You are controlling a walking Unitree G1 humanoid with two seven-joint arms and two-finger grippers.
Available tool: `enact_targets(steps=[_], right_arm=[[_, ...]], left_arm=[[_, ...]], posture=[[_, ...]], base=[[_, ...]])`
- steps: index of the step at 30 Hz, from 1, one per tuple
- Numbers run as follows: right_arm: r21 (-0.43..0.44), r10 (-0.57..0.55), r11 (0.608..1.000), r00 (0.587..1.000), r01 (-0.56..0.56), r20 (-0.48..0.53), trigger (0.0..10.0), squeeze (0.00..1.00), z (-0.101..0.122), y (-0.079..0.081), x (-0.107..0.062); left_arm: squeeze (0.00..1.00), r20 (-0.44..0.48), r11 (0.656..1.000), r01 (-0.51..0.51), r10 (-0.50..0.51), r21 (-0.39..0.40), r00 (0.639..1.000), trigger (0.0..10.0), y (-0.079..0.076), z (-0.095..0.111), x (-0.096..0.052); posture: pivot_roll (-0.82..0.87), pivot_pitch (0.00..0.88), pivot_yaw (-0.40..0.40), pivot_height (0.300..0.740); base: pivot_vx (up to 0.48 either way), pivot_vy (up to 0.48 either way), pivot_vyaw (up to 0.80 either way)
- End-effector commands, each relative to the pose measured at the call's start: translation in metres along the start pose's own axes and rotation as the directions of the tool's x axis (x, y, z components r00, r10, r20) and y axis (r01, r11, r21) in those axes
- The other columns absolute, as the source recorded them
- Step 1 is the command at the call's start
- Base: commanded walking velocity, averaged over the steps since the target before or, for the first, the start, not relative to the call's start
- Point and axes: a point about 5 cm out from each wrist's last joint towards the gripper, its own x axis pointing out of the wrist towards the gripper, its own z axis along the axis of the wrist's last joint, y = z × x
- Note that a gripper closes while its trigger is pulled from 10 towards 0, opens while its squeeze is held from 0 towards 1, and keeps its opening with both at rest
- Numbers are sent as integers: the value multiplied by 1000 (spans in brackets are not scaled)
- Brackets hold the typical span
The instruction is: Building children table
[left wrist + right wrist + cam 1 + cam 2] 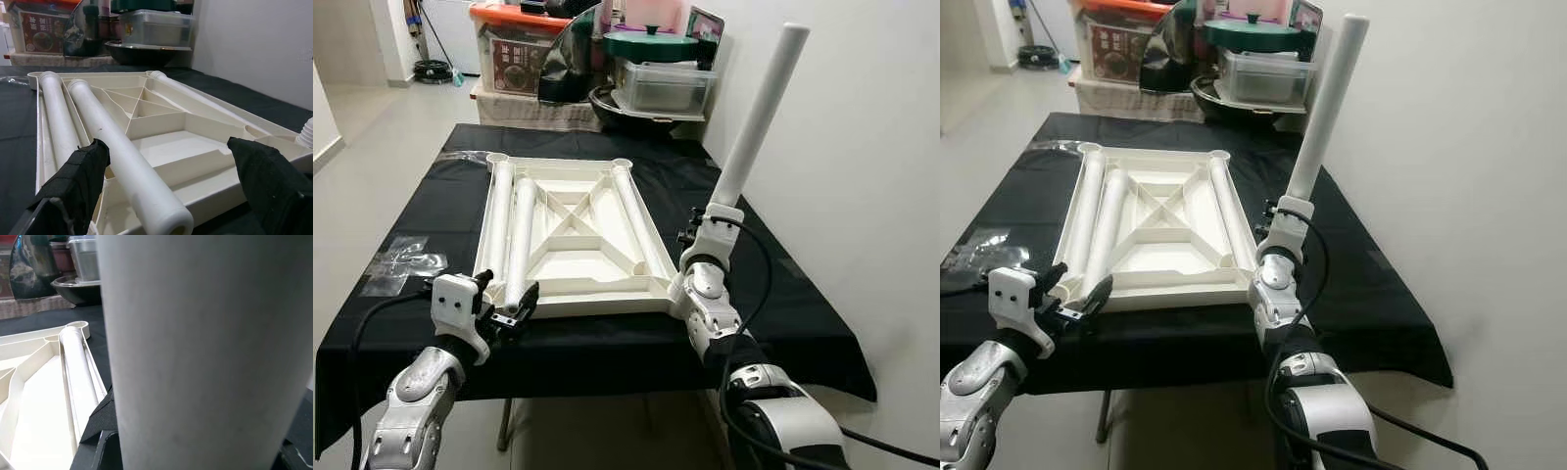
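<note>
Upturned tabletop (pixel 570 284) lies on the black cloth (pixel 401 225). Right gripper (pixel 717 217), at its near right corner, clamps a leg (pixel 759 116) upright. Left gripper (pixel 509 311) gapes around a loose leg (pixel 521 240) at the near-left edge.

A black-draped table (pixel 431 196) carries the upturned white tabletop (pixel 573 235) and clear plastic wrap (pixel 401 262).

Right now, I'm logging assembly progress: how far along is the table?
Early. The tabletop lies underside up on the black cloth. The right gripper holds one leg upright, near the corner socket. The open left gripper brackets another leg. Two more legs lie loose.
</note>
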Motion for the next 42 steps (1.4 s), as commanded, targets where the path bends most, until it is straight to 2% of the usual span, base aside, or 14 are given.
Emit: enact_targets(steps=[1,5,33,42], right_arm=[[-26,-60,998,980,56,-191,10000,0,-43,-18,-9],[-26,-59,998,979,55,-194,10000,0,-43,-17,-9],[-21,-26,1000,980,22,-199,10000,0,-42,-14,-10],[-3,-14,1000,983,14,-181,10000,0,-35,-11,-8]], left_arm=[[0,21,1000,11,-11,-14,1000,10000,-2,3,2],[0,19,1000,13,-13,-8,1000,10000,-2,2,1],[0,6,1000,24,-24,5,1000,10000,-5,-1,2],[0,7,1000,24,-24,5,1000,10000,-5,-2,2]], posture=[[64,0,-104,740],[65,0,-104,740],[65,0,-108,740],[63,0,-110,740]], base=[[330,0,0],[322,0,0],[0,0,0],[0,0,0]])
